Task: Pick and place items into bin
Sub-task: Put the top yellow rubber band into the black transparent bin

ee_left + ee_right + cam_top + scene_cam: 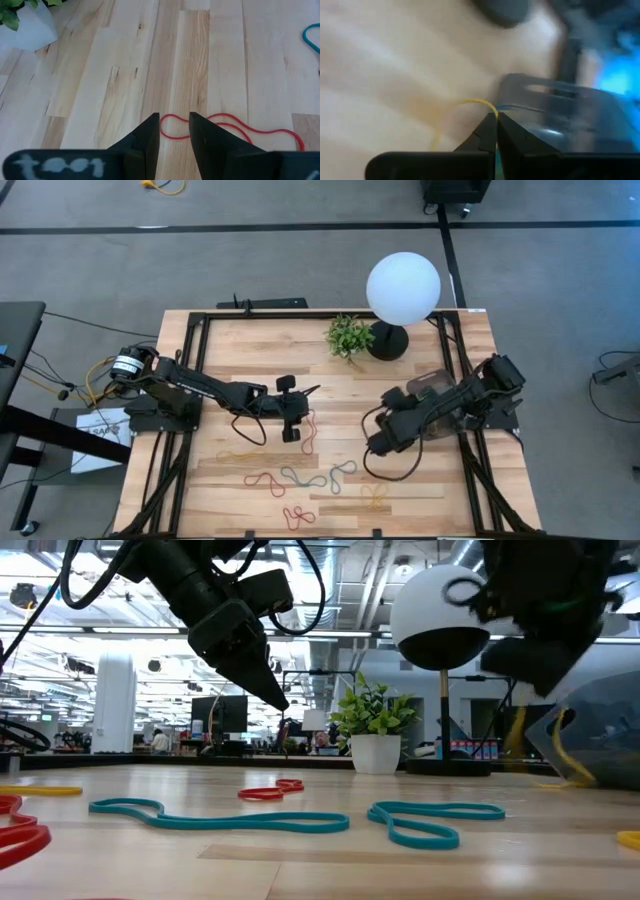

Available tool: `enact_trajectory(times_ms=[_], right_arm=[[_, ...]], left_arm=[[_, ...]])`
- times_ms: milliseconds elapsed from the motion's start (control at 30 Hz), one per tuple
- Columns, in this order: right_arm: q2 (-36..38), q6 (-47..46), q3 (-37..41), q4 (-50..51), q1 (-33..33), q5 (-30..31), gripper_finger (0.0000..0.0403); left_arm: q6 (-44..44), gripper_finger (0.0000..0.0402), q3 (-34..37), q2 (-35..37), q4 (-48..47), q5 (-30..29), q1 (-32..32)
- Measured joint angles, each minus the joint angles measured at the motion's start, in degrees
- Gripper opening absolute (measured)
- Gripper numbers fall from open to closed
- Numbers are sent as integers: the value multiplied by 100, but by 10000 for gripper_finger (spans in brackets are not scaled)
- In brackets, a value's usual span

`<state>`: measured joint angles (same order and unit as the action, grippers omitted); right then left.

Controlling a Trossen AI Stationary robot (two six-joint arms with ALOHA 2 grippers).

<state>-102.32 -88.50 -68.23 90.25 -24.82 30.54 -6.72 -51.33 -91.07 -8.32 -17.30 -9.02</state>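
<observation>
Right now a thin yellow rubber band (pixel 470 102) hangs pinched in the right hand (pixel 496 117), just beside the dark see-through plastic bin (pixel 560 115) on the table's right side. Next it likely needs lifting over the rim and letting go. Something blue shows inside the bin. The left hand (pixel 174 132), fingers spread, hovers over a red rubber band (pixel 225 125) on the wooden table (pixel 125 75).

Left gripper (pixel 174 131), slightly parted, hangs over a red band (pixel 235 127).

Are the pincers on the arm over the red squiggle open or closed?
Open. In its wrist view, the left gripper shows a clear gap between its two dark fingers, hanging above the red band without gripping it.
</observation>
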Motion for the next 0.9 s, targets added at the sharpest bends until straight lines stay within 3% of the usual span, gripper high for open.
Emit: enact_trajectory(times_ms=[200, 467, 900], right_arm=[[464, 296, -169, 0, -146, -61, 1], [1161, 886, 138, -13, -295, -1050, 1], [2111, -47, 1933, -20, -481, -2015, 1]], left_arm=[[0, 96, 0, 0, -26, -2, -2], [0, 96, 0, -2, -92, -2, -2], [-9, 96, 0, -2, -129, -2, -2]])
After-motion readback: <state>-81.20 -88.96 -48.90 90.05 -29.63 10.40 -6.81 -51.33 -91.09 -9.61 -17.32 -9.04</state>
